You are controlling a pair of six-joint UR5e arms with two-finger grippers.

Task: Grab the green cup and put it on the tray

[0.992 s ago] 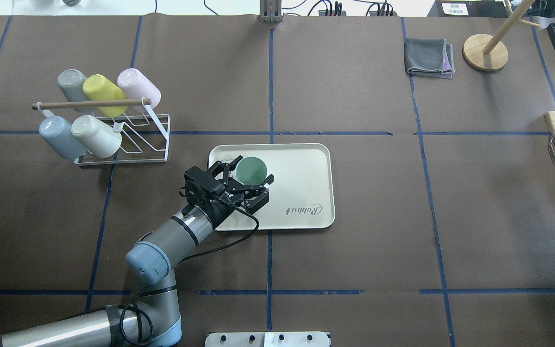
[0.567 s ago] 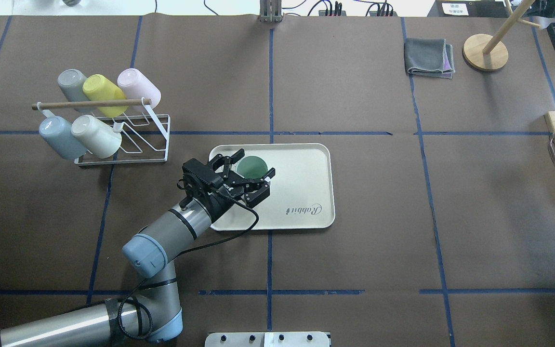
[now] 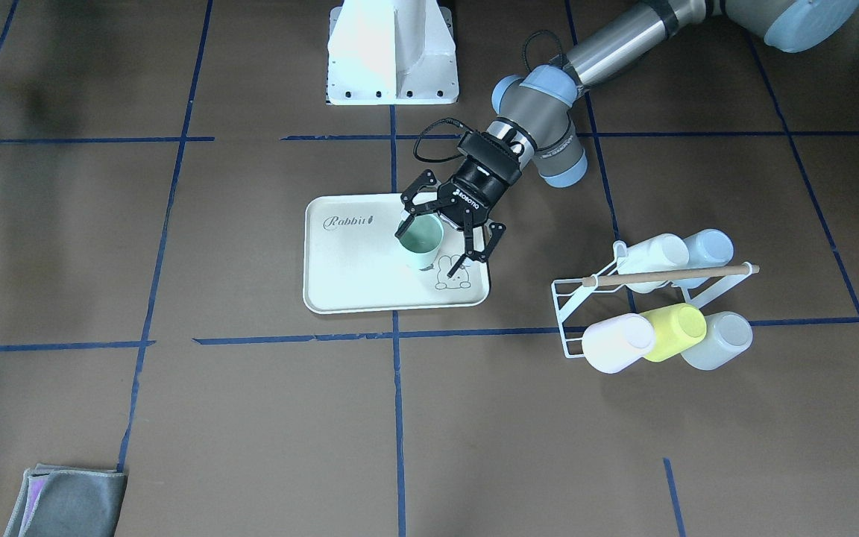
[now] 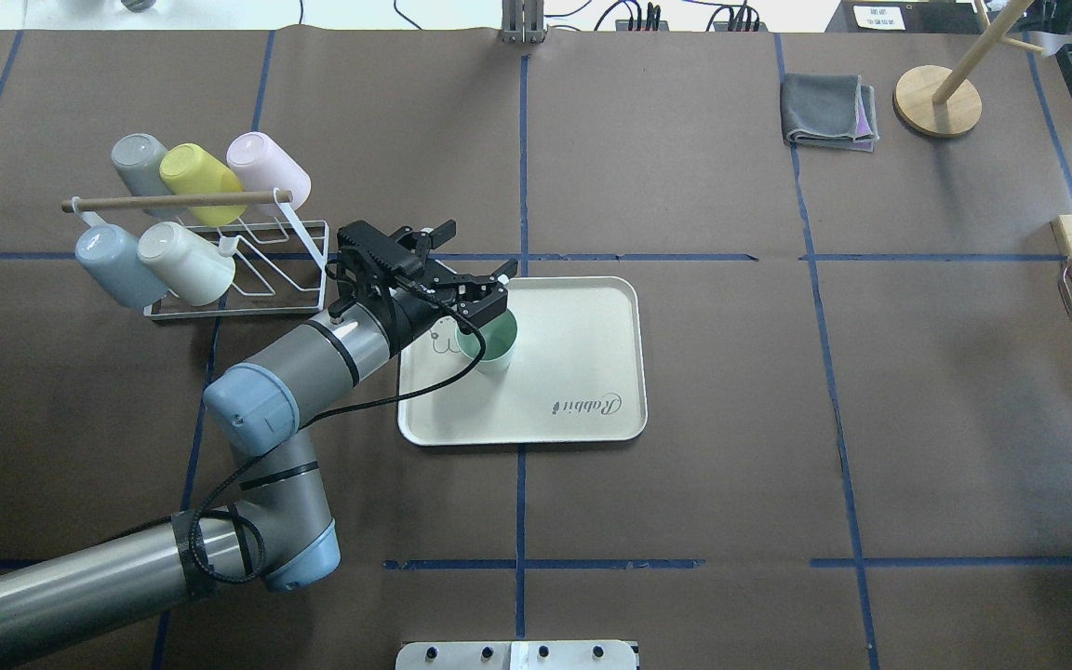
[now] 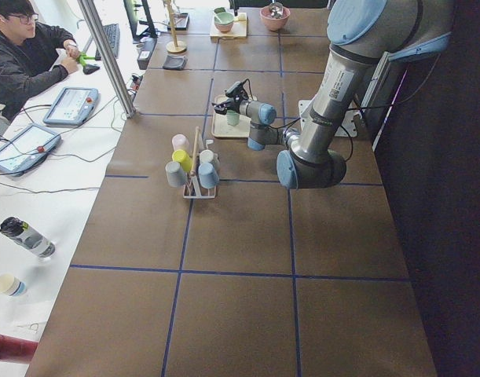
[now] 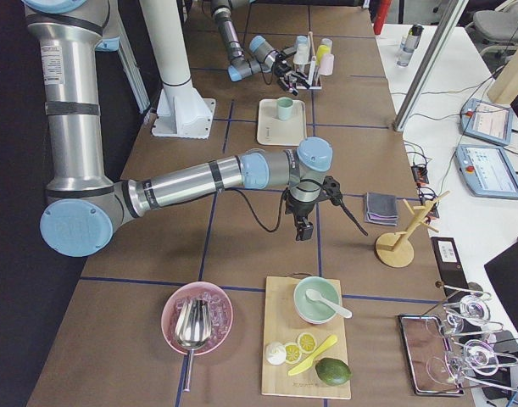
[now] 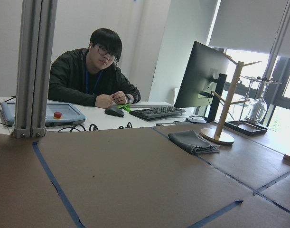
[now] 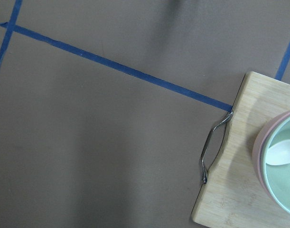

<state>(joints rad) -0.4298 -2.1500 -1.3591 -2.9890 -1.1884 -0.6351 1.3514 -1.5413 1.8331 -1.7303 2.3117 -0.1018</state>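
The pale green cup (image 4: pixel 491 346) stands upright on the cream tray (image 4: pixel 573 316), near its left end; it also shows in the front-facing view (image 3: pixel 422 242). The tray (image 3: pixel 355 276) bears the "Rabbit" script and a bunny drawing. My left gripper (image 4: pixel 477 265) is open and empty, raised above the cup and the tray's far-left corner, with its fingers (image 3: pixel 408 209) spread to either side of the cup in the front-facing view. My right gripper (image 6: pixel 326 203) shows only in the exterior right view, far from the tray, and it is open.
A white wire rack (image 4: pixel 247 270) holding several pastel cups, including a yellow one (image 4: pixel 201 184), stands left of the tray. A grey cloth (image 4: pixel 829 112) and a wooden stand (image 4: pixel 936 100) are at the far right. A cutting board (image 8: pixel 249 166) with a bowl lies under the right wrist.
My left gripper has lifted off the green cup and moved toward the tray's far-left corner, still open. The cup stays on the tray.
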